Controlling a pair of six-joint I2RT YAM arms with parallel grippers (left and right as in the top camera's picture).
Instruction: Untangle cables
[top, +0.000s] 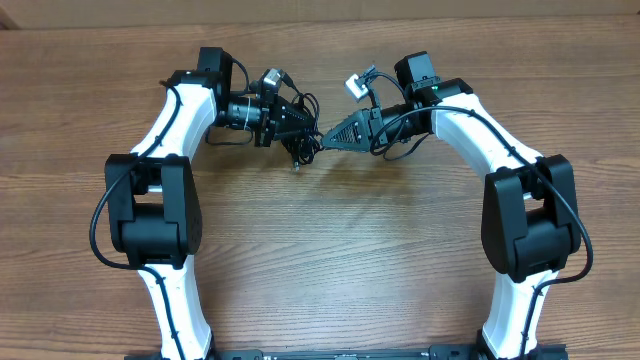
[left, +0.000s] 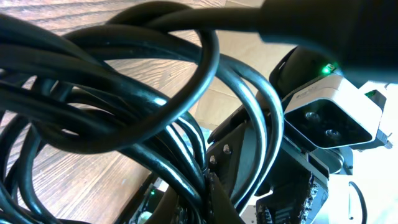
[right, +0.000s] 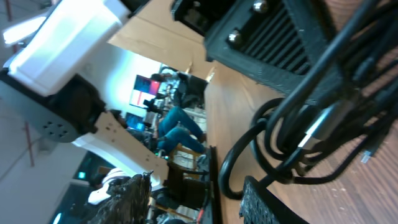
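bright, even light; near cables (left: 62, 99) blurred.

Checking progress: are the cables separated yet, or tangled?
Tangled: the cables cross and loop over each other in one dense bundle in the left wrist view.

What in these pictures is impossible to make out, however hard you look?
Overhead: how the cables cross; the bundle is tiny, with the left claw and right claw over it.
Left wrist: which cable the left claw pinches; cables crowd the lens.
Right wrist: whether the right claw squeezes the cables or only straddles them; the frame edge cuts both fingers off.
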